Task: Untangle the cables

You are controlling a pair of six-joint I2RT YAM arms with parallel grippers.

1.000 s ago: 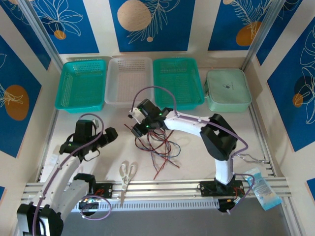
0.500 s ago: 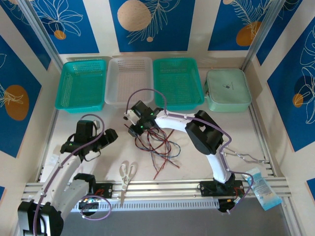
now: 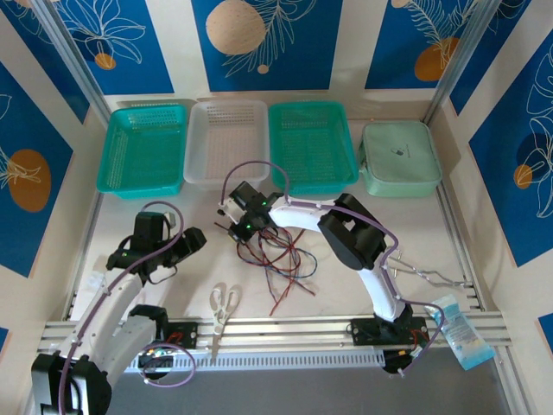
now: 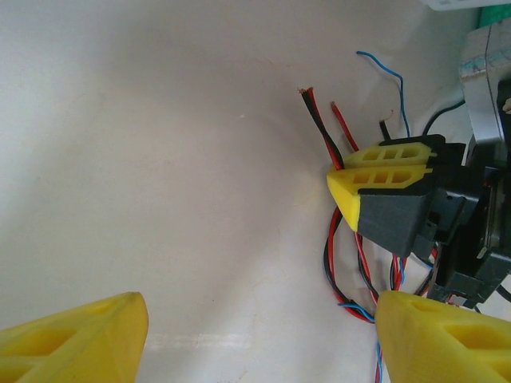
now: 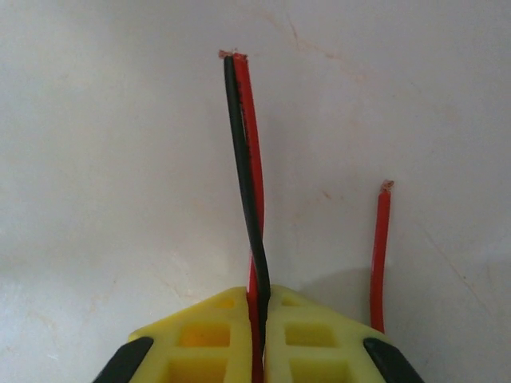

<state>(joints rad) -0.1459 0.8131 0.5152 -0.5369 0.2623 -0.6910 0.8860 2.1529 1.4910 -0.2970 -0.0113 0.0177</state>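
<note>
Right wrist view: one red-and-black pair of the cables is clamped between the pressed-together fingers of the right gripper. The rest is left tangled on the table, so separation is judged barely begun. The left gripper is held nearby, jaws spread apart.

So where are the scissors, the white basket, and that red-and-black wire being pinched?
scissors (image 3: 220, 313), overhead view, where handles meet blades.
white basket (image 3: 226, 143), overhead view, its bare floor.
red-and-black wire pair (image 5: 247, 159), right wrist view, middle of the free end.
</note>
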